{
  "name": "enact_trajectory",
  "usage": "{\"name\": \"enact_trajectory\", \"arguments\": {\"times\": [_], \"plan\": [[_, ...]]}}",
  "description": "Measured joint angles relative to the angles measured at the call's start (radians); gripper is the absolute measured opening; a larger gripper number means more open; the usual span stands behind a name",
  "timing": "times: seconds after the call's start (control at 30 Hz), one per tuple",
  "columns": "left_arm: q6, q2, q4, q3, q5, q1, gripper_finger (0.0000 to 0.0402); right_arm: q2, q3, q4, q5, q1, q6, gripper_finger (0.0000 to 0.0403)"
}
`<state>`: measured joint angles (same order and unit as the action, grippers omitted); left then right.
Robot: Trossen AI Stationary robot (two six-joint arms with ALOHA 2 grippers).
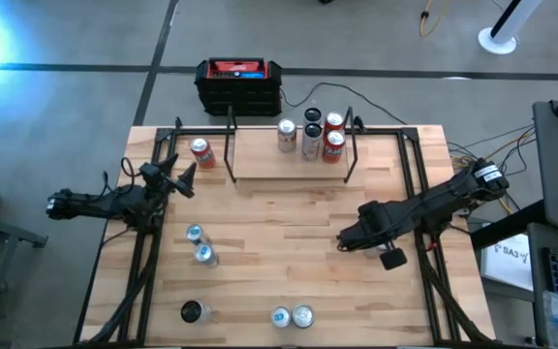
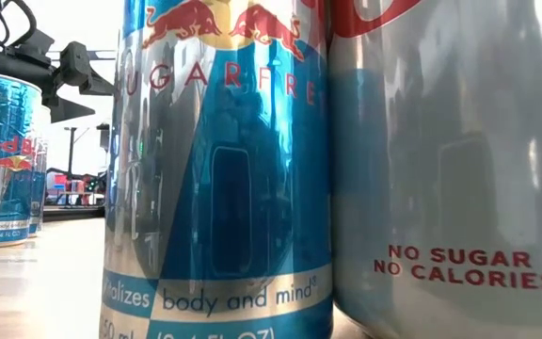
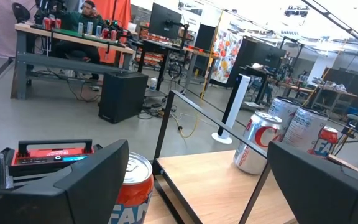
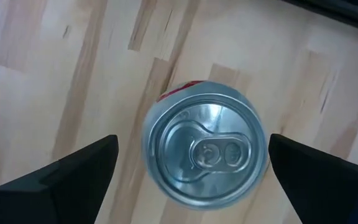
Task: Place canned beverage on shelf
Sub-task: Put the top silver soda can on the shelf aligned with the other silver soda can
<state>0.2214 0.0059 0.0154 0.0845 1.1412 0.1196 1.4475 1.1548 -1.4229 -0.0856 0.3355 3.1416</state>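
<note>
The shelf [image 1: 289, 165] is a light wood board with thin black posts at the table's far side. Several cans [image 1: 311, 138] stand on it and also show in the left wrist view [image 3: 257, 142]. My right gripper [image 1: 349, 237] is open and points down over a silver-topped can with a little red on its silver side [image 4: 205, 152]. Its fingers stand wide on either side of the can without touching it, and in the high view the gripper hides the can. My left gripper [image 1: 184, 179] is open and level. It points at an orange can [image 1: 201, 152], which stands low between the fingers in the left wrist view [image 3: 132, 186].
A black box with a red top [image 1: 239, 82] stands beyond the far edge. Loose cans stand left of centre [image 1: 200, 244] and near the front edge [image 1: 194, 311] [image 1: 293, 316]. Two of these [image 2: 215, 169] [image 2: 450, 169] fill the low view. A black frame [image 1: 419, 184] borders the table.
</note>
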Motion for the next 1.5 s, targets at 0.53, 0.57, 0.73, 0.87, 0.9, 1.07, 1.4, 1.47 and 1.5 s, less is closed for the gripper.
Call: {"name": "enact_trajectory", "arguments": {"times": [0.53,0.57,0.73,0.87,0.9,1.07,1.4,1.47,1.5], "plan": [[0.0,0.0,0.0,0.0,0.0,0.0,0.0368,0.0,-0.049,0.05,0.0,0.0,-0.014,0.0281],[0.0,0.0,0.0,0.0,0.0,0.0,0.0368,0.0,-0.048,0.05,0.001,0.0,-0.026,0.0281],[0.0,0.0,0.0,0.0,0.0,0.0,0.0368,0.001,-0.034,0.062,0.044,-0.002,-0.161,0.0281],[0.0,0.0,0.0,0.0,0.0,0.0,0.0368,0.001,-0.028,0.08,0.124,-0.003,-0.285,0.0281],[0.0,0.0,0.0,0.0,0.0,0.0,0.0368,0.001,-0.023,0.085,0.148,-0.003,-0.326,0.0281],[0.0,0.0,0.0,0.0,0.0,0.0,0.0368,0.002,0.014,0.11,0.207,-0.037,-0.577,0.0281],[0.0,0.0,0.0,0.0,0.0,0.0,0.0368,0.058,0.104,0.21,0.214,-0.209,-1.124,0.0281],[0.0,0.0,0.0,0.0,0.0,0.0,0.0368,0.101,0.145,0.208,0.212,-0.235,-1.224,0.0281],[0.0,0.0,0.001,0.0,0.0,0.0,0.0368,0.123,0.167,0.207,0.212,-0.246,-1.277,0.0281]]}}
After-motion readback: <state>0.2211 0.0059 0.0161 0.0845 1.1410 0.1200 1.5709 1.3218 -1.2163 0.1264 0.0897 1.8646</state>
